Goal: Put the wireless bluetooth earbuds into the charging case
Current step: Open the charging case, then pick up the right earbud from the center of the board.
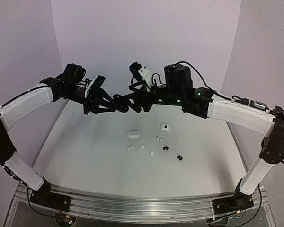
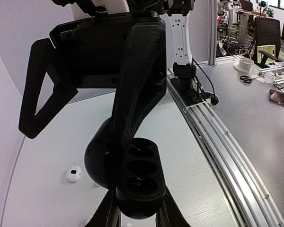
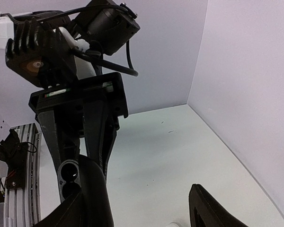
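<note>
A black charging case hangs open high above the table, with my left gripper shut on its base. In the left wrist view the case's wells face the camera between my fingers. My right gripper meets it from the right and stands open. One of its fingers lies between the base and the raised lid. The right wrist view shows the wells beside the lid. White earbuds and black earbuds lie loose on the table.
Two white charging cases lie on the table, one closed and one further right. The one further right also shows in the left wrist view. A metal rail runs along the near edge. Purple walls close the back and sides.
</note>
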{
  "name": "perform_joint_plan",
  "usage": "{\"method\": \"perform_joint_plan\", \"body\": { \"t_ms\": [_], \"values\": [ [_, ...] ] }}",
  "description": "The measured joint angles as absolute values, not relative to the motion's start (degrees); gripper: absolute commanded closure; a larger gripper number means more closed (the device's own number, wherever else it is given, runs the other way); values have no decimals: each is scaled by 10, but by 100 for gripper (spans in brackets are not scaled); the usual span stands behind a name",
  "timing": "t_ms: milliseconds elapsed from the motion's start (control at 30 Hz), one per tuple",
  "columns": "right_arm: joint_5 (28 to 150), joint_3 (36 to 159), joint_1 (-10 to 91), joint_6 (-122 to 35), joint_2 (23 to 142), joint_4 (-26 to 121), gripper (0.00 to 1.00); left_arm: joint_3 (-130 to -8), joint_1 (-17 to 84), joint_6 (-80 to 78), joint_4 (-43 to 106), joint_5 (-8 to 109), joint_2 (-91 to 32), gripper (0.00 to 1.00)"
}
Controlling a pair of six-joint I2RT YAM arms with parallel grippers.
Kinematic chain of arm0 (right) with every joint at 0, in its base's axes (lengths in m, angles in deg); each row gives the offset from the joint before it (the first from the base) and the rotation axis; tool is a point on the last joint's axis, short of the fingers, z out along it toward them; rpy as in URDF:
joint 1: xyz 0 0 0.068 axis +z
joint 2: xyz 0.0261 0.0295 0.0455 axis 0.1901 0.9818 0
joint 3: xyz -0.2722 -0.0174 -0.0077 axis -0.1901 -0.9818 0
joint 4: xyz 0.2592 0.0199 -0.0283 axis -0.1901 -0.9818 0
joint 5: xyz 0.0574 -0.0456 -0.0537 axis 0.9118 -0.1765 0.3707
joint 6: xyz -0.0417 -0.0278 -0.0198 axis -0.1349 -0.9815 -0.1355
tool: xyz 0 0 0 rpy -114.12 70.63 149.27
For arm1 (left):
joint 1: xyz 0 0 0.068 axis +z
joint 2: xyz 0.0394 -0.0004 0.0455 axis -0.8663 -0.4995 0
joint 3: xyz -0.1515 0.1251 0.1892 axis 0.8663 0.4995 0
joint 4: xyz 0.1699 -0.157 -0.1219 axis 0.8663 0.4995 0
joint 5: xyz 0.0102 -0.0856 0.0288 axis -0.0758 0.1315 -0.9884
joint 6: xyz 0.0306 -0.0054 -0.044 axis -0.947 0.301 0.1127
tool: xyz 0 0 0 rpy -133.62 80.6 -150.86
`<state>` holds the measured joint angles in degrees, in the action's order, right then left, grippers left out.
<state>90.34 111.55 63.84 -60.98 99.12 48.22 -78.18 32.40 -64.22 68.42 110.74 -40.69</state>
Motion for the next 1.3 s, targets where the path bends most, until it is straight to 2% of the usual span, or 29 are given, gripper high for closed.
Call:
{"method": "perform_joint_plan", "body": {
  "t_ms": [267, 867, 1067, 1300],
  "values": [
    [934, 1117, 628, -588, 996, 481, 26, -782, 329, -543, 685, 1167, -428, 100],
    [995, 1174, 604, -507, 998, 489, 17, -777, 332, -409, 657, 1200, -436, 100],
    [953, 1115, 541, -420, 934, 477, 17, -730, 352, -288, 547, 1187, -435, 100],
    [813, 1025, 449, -368, 870, 322, 19, -706, 358, -239, 465, 1165, -431, 100]
  ]
}}
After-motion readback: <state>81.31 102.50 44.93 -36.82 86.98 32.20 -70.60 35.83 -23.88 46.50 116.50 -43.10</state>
